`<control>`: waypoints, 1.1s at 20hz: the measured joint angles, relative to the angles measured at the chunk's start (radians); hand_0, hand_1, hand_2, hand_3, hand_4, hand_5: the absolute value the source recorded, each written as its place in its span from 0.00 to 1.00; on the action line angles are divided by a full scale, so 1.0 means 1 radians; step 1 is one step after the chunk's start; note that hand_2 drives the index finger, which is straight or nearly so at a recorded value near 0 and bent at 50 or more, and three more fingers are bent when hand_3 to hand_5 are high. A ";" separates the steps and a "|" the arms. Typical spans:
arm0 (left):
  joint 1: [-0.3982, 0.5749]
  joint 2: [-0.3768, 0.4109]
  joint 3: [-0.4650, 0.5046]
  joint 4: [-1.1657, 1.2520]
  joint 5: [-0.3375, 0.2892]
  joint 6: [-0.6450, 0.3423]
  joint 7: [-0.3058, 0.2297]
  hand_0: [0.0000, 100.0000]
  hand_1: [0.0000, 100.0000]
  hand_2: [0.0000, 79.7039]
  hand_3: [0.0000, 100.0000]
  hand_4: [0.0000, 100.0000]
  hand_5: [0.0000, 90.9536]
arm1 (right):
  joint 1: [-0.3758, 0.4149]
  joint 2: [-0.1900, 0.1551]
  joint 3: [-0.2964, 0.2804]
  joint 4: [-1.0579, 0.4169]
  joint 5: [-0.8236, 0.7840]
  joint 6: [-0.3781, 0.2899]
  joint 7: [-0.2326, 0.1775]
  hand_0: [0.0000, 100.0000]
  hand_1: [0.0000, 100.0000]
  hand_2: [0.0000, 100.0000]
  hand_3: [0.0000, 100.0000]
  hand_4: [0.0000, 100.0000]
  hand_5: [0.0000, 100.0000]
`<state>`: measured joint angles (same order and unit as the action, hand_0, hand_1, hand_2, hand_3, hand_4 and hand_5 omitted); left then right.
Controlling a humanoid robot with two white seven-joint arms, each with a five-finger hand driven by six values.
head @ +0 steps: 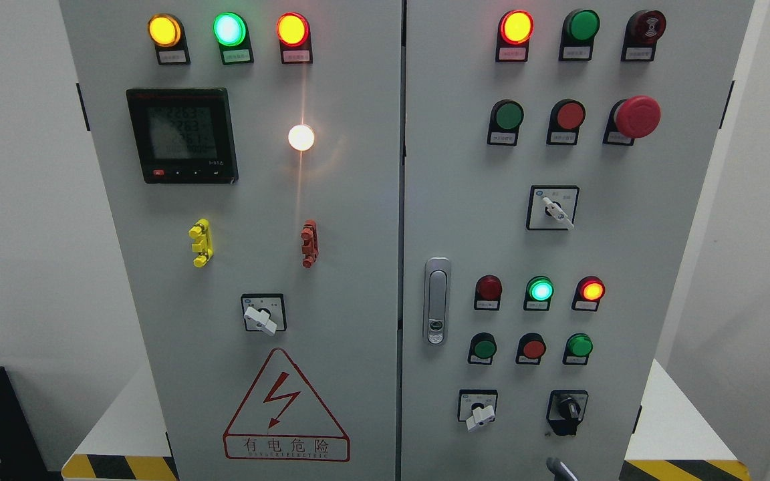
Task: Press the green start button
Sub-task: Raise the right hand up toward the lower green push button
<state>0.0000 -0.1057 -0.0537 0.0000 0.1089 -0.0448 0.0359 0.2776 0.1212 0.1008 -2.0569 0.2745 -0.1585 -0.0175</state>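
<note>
Hand barely shows: only a grey tip (561, 469) at the cabinet's bottom edge, its fingers impossible to judge, so it risks hitting a wrong one of 2 unlit green buttons or the red button (532, 348) between those (484, 348) (579, 345) beside the door handle (436, 300).

Cabinet: my view fills with a grey two-door metal electrical cabinet (358, 267).
Buttons: round green push buttons (509, 115) sit upper right.
Hand: a grey tip (561, 469) shows at the bottom edge.

An electrical cabinet with two doors (238, 200) (559, 234), one digital meter (181, 135), one door handle (436, 300), one red mushroom button (637, 117), four rotary switches (264, 314), and one warning triangle (285, 407).
</note>
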 measured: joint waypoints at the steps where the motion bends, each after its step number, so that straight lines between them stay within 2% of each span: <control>1: 0.000 0.000 0.000 0.000 0.000 0.000 0.000 0.12 0.56 0.00 0.00 0.00 0.00 | -0.007 0.000 0.000 0.000 0.037 -0.008 -0.010 0.10 0.37 0.00 0.63 0.64 0.63; 2: 0.000 0.000 0.000 0.000 0.000 0.000 0.000 0.12 0.56 0.00 0.00 0.00 0.00 | -0.014 0.001 0.000 0.000 0.080 -0.015 -0.022 0.18 0.37 0.00 0.66 0.66 0.67; 3: 0.000 0.000 0.000 0.000 0.000 0.000 0.000 0.12 0.56 0.00 0.00 0.00 0.00 | -0.020 0.001 -0.001 0.000 0.125 -0.018 -0.038 0.20 0.37 0.00 0.66 0.67 0.68; 5: 0.000 0.000 0.000 0.000 0.000 0.000 0.000 0.12 0.56 0.00 0.00 0.00 0.00 | -0.031 0.001 -0.001 0.001 0.223 -0.025 -0.073 0.34 0.36 0.00 0.70 0.71 0.79; 7: 0.000 0.000 0.000 0.000 0.000 0.000 0.000 0.12 0.56 0.00 0.00 0.00 0.00 | -0.041 0.002 -0.002 0.003 0.321 -0.036 -0.098 0.38 0.35 0.00 0.72 0.73 0.85; 10: 0.000 0.000 0.000 0.000 0.000 0.000 0.000 0.12 0.56 0.00 0.00 0.00 0.00 | -0.059 0.003 -0.004 0.008 0.470 -0.050 -0.137 0.41 0.34 0.00 0.76 0.75 0.90; 15: 0.000 0.000 0.000 0.000 0.000 0.000 0.000 0.12 0.56 0.00 0.00 0.00 0.00 | -0.098 0.003 -0.011 0.022 0.677 -0.058 -0.177 0.43 0.32 0.00 0.82 0.80 0.96; 22: 0.000 0.000 0.000 0.000 0.000 0.000 0.000 0.12 0.56 0.00 0.00 0.00 0.00 | -0.165 0.005 -0.024 0.052 0.863 -0.060 -0.199 0.42 0.33 0.00 0.88 0.86 1.00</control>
<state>0.0000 -0.1057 -0.0537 0.0000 0.1089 -0.0448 0.0359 0.1127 0.1259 0.0766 -2.0053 1.1376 -0.2182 -0.2168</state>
